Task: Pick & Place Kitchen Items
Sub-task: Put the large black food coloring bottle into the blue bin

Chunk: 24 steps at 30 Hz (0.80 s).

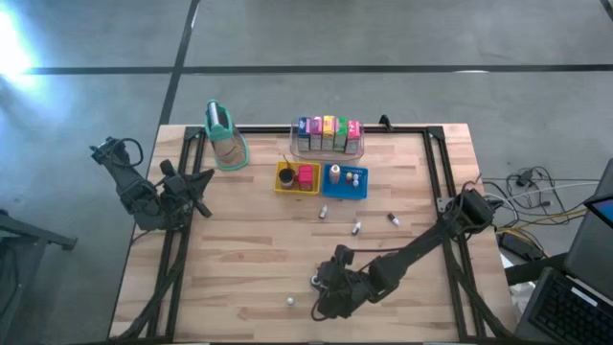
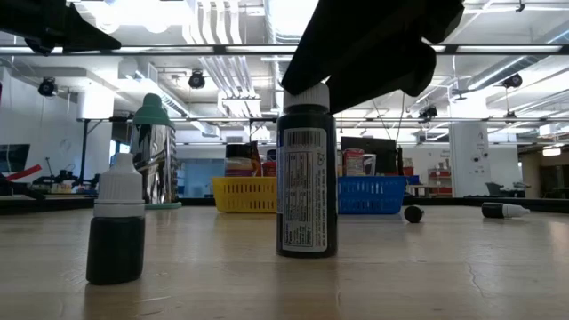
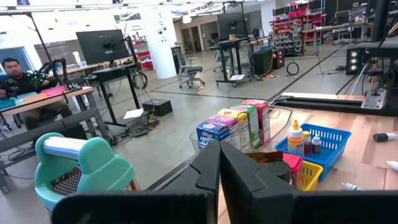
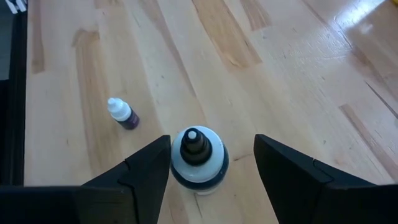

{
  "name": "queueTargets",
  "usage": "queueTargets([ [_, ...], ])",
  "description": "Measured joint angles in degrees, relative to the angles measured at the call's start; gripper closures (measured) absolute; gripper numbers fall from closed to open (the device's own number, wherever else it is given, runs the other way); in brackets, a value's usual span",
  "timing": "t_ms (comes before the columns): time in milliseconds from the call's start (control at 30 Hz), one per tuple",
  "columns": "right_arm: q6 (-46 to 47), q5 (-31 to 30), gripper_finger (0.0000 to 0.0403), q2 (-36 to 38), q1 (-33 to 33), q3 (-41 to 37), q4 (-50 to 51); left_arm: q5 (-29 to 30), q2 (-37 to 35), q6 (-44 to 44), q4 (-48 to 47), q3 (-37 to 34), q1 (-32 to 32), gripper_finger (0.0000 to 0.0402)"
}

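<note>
High view item count: five cartons [image 1: 328, 133] in a row in the clear bin [image 1: 329, 151] at the table's far edge; small bottles scattered on the table [image 1: 239, 268].
Target bottle: dark bottle [image 2: 306, 182], upright, white cap, barcode label, near the table's front edge, right of centre; right wrist view shows its white cap from above [image 4: 199, 160].
Second bottle: small dropper bottle [image 2: 117, 220], white cap, dark body, upright in the low view, near the target, apart from it; also at [image 4: 122, 114].
Loose dropper bottles: three lying mid-table [image 1: 356, 228], between the trays and the front edge.
Right gripper: [image 4: 211, 163] over the target bottle, fingers [image 4: 144, 168] spread wide on either side of the cap, gap visible only on the right side, nothing held.
Left gripper: [image 3: 219, 180] fingers closed together, empty, parked at the table's left edge, aimed toward the trays.
Yellow tray: [image 1: 284, 187] one, holds a red block [image 1: 306, 175] and a dark item.
Blue tray: [image 1: 358, 190] one, just beside the yellow tray, holds small bottles.
Metal grater: [image 1: 226, 136] one, teal top, far-left part of the table.
</note>
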<state>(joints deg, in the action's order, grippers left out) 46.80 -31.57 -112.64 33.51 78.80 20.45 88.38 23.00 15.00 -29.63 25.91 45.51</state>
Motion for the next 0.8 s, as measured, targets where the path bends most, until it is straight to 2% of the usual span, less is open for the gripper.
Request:
queueTargets([
  [333,0.1,0.2,0.0167,0.0,-0.7,-0.7,0.0,0.0,0.0,0.0,0.0,0.0,0.0,0.0387],
  [600,0.1,0.4,0.0197,0.0,-1.0,-1.3,0.0,0.0,0.0,0.0,0.0,0.0,0.0,0.0387],
  [800,0.1,0.4,0.0234,0.0,-1.0,-1.6,-0.1,0.0,0.0,0.0,0.0,0.0,0.0,0.0387],
])
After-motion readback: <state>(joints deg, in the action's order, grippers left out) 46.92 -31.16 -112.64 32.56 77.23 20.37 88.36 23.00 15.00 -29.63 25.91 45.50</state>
